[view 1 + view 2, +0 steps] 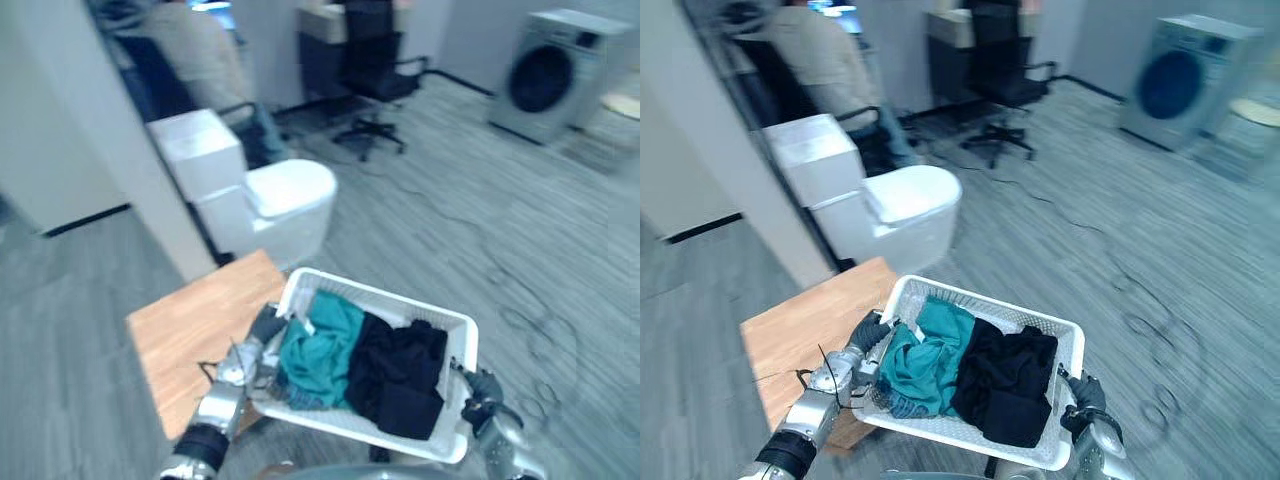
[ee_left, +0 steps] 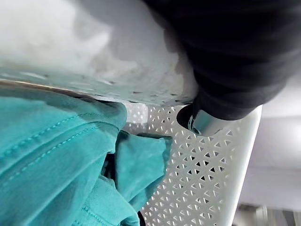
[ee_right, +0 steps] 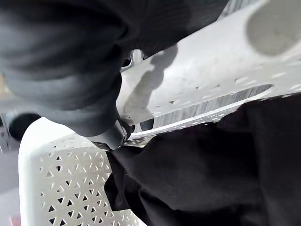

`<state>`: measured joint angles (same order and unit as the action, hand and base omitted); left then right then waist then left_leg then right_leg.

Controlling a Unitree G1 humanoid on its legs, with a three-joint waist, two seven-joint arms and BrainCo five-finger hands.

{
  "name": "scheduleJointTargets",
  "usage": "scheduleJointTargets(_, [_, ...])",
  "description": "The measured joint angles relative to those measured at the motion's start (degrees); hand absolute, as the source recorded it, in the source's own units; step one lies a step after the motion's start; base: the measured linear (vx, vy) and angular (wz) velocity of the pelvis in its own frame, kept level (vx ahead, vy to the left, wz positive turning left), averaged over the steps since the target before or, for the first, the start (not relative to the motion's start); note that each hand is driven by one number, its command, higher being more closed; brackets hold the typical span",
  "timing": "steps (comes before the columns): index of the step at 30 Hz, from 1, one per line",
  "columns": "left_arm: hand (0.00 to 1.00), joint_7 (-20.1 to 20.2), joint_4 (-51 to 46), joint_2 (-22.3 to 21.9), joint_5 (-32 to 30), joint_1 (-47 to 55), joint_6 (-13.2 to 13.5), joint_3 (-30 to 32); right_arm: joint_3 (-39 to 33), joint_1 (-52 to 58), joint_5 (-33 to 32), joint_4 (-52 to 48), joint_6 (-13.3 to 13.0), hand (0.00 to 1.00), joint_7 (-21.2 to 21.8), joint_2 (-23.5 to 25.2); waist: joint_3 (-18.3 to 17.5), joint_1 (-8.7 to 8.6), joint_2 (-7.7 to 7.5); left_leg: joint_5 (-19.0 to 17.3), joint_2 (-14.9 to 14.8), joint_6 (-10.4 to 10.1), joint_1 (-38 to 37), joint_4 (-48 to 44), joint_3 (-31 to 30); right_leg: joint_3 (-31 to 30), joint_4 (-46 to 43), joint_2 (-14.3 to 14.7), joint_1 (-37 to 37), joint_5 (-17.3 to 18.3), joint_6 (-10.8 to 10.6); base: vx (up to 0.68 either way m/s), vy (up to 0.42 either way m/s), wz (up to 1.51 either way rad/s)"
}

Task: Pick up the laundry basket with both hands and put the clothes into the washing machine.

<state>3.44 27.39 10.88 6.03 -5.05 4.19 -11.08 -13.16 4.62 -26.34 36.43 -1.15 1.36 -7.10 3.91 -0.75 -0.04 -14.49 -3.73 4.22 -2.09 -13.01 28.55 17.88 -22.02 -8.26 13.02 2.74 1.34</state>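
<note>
Grey carpet covers the room, with the washing machine (image 1: 550, 75) well apart at the far right corner, its round door facing the open floor. The laundry basket (image 1: 380, 292) hangs low in front of the robot, one end over the corner of a wooden table (image 1: 195, 335), and looks to be clear of it. The left hand (image 1: 262, 332) grasps one short end and the right hand (image 1: 482, 390) the other. In each wrist view the thumb hooks over the rim into the basket, with the fingers wrapped beneath the lip.

The basket is thin perforated plastic, probably light and a little springy, so it may flex or twist if one hand leads the other. The short-end rims are the sensible hold, and level hands should keep the load from sliding. A teal garment (image 1: 320, 350) lies on the left-hand side and a black garment (image 1: 400, 375) on the right. Both are soft and limp, heaped below the rim, and likely to snag on the holes or trail when pulled out.

A white toilet (image 1: 285, 200) stands just beyond the table, between the robot and the far wall. An office chair (image 1: 375, 70) sits farther back, and a seated person (image 1: 200, 50) is behind the toilet. The path to the washer looks open if the robot keeps right of the toilet and chair.
</note>
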Motion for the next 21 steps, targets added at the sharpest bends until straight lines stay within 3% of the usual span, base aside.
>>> scheduleJointTargets(3, [1.0,0.01,0.04,-0.33,0.37,0.01,-0.01,0.17,0.07,-0.87,0.0,0.58,0.02,1.0,0.0,-0.74,-0.08,0.1,-0.01,2.09,-1.0,-0.85,0.36,3.67,8.96,2.41,-1.29,-0.77,-5.0,5.2,-1.33,-0.21,-0.013,-2.04])
scheduleJointTargets(4, [1.0,-0.01,0.09,-0.27,0.81,0.12,-0.07,0.92,0.84,-2.12,0.01,1.17,0.08,1.0,-0.04,-1.39,-0.19,0.19,-0.1,2.93,-1.45,-1.82,0.51,4.96,14.94,4.17,5.45,-0.82,-7.37,4.83,-1.72,-0.14,-0.053,-2.03])
scheduleJointTargets(5, [1.0,0.0,0.11,-0.24,1.2,0.14,-0.09,1.47,1.23,-2.67,0.03,1.32,0.15,1.0,-0.06,-1.51,-0.29,0.14,-0.26,3.12,-1.56,-1.99,0.63,5.09,17.42,4.22,9.15,-0.77,-8.03,3.98,-2.01,-0.13,-0.096,-2.41])
scheduleJointTargets(6, [1.0,-0.04,0.19,-0.56,1.53,0.14,-0.09,2.78,2.5,-4.07,0.02,1.92,0.15,1.0,-0.14,-2.04,-0.48,-0.26,-0.21,3.34,-2.33,-2.33,1.06,4.63,21.99,3.34,15.08,-0.07,-8.29,1.04,-4.42,-0.06,-0.102,-1.57])
scheduleJointTargets(8, [1.0,-0.06,0.26,-0.62,2.31,0.21,-0.13,3.6,2.91,-5.27,0.22,3.16,0.17,1.0,-0.2,-2.35,-1.01,-1.13,0.3,3.95,-3.85,-3.3,1.29,3.66,25.54,-0.16,20.72,2.76,-8.34,-3.77,-3.47,-0.02,-0.167,-1.63])
scheduleJointTargets(10, [1.0,-0.05,0.55,-1.06,2.34,0.54,-0.13,4.44,2.94,-5.09,0.64,3.08,0.07,1.0,-0.19,-2.09,-1.15,-1.79,0.15,3.71,-6.12,-3.77,0.96,0.87,27.37,-4.4,23.41,4.63,-8.74,-5.47,-2.38,0.05,-0.267,-1.29])
scheduleJointTargets(11, [1.0,-0.05,1.14,-1.51,2.34,0.59,-0.12,4.44,3.08,-3.95,0.72,2.71,0.03,1.0,-0.19,-1.91,-1.21,-1.78,0.23,2.06,-9.87,-5.84,1.07,-4.55,27.42,-5.94,23.39,6.31,-8.91,-5.47,-2.29,0.04,-0.251,-1.0])
scheduleJointTargets(12, [1.0,-0.05,2.13,-1.67,2.34,0.96,-0.12,4.54,3.76,-2.48,1.04,2.34,-0.08,1.0,-0.19,-1.74,-1.32,-1.46,0.42,-0.13,-15.44,-6.88,1.49,-13.34,27.04,-7.14,23.43,8.49,-9.84,-4.67,-1.16,0.03,-0.203,-0.94])
scheduleJointTargets(13, [1.0,-0.04,2.58,-1.69,2.34,1.51,-0.13,4.61,4.2,-1.87,1.11,2.34,-0.08,1.0,-0.19,-1.7,-1.25,-1.57,0.58,-0.55,-18.47,-7.04,1.56,-17.98,26.91,-7.79,23.35,9.7,-10.65,-4.17,-0.49,0.06,-0.19,-0.76])
scheduleJointTargets(14, [1.0,-0.01,2.83,-1.76,2.38,2.8,-0.13,4.65,4.75,-0.69,1.1,2.33,-0.09,1.0,-0.19,-1.66,-1.15,-1.57,0.84,-0.1,-23.01,-5.74,1.52,-25.31,26.43,-9.09,23.12,11.52,-11.96,-3.29,0.54,0.12,-0.245,-0.76])
scheduleJointTargets(15, [1.0,0.12,2.85,-2.15,3.16,5.48,-0.13,5.01,4.92,1.27,1.41,1.43,0.18,1.0,-0.2,-1.4,-0.67,-1.22,1.51,2.71,-29.98,6.67,3.71,-37.08,20.84,-11.62,22.28,14.59,-14.68,-1.99,2.41,0.12,-0.215,-0.79])
scheduleJointTargets(16, [1.0,0.08,2.83,-2.53,3.58,6.68,-0.06,5.6,4.89,2.07,2.07,0.23,0.19,1.0,-0.2,-1.33,-0.34,-0.8,2.04,5.77,-31.21,10.09,5.84,-40.93,15.64,-13.17,21.7,15.53,-15.45,-1.36,2.99,0.13,-0.135,-1.07])
scheduleJointTargets(17, [1.0,0.05,2.56,-3.56,4.51,8.87,0.03,7.36,5.09,2.48,3.25,-2.1,0.36,1.0,-0.19,-1.15,-0.2,0.37,2.06,11.62,-29.14,8.28,11.44,-46.3,1.92,-15.98,20.78,16.29,-16.83,0.19,4.25,0.12,-0.025,-1.02])
scheduleJointTargets(18, [1.0,-0.11,2.19,-4.73,4.8,9.78,0.24,7.7,5.12,2.3,4.16,-2.96,0.2,1.0,-0.4,-1.78,0.27,1.81,1.83,9.39,-21.48,3.03,16.86,-49.23,-10.36,-18.27,19.54,15.91,-16.73,1.55,5.64,0.12,0.003,-0.99])
scheduleJointTargets(19, [1.0,-0.15,1.78,-5.02,4.82,10.21,0.5,7.71,5.27,1.89,4.21,-2.86,0.17,1.0,-0.41,-2.23,0.71,2.45,2.42,7.64,-16.7,0.19,19.08,-49.04,-14.65,-19.47,18.73,15.49,-15.94,2.18,6.21,0.12,0.027,-0.94])
scheduleJointTargets(20, [1.0,-0.1,1.29,-5.0,5.41,10.74,0.95,7.88,6.42,1.05,4.14,-2.84,0.18,1.0,-0.34,-3.23,0.41,3.74,1.48,6.03,-9.12,-1.94,22.23,-45.15,-19.17,-21.92,19.68,14.15,-15.81,2.57,6.52,0.17,0.047,-1.08])
scheduleJointTargets(21, [1.0,-0.22,0.27,-5.03,5.82,10.52,1.32,8.6,7.23,0.0,3.59,-2.96,-0.42,1.0,-0.18,-3.07,0.56,4.59,1.67,5.94,-6.0,-2.33,24.72,-37.71,-18.56,-23.39,22.35,13.27,-16.85,2.35,6.39,0.22,0.048,-1.15])
